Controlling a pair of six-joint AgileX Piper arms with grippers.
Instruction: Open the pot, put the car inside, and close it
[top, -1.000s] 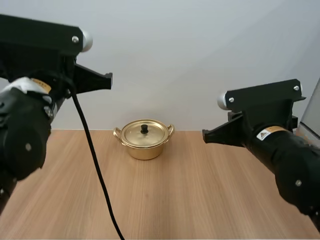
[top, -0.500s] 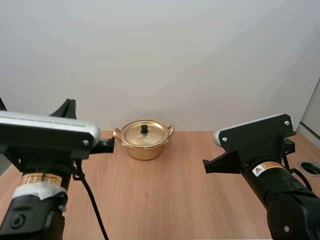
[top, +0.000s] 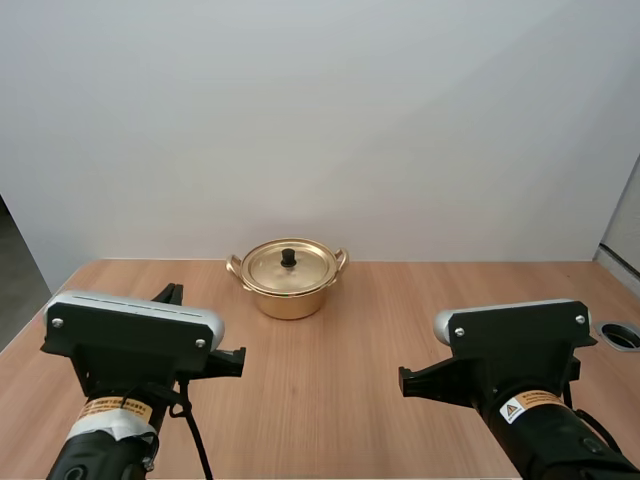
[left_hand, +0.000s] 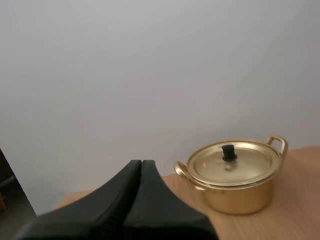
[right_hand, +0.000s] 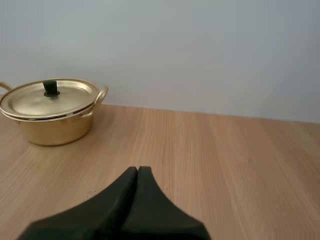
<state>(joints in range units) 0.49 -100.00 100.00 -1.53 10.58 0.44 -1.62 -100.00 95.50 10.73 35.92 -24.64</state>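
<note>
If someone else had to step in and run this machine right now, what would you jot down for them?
Left gripper: shut, empty, on the near side of the pot.
Right gripper: shut, empty, also back from the pot.
Pot stands at the far side of the table, lid on.
Done: car in the pot, lid back on.
Left: nothing but bringing the arms back to rest.
</note>
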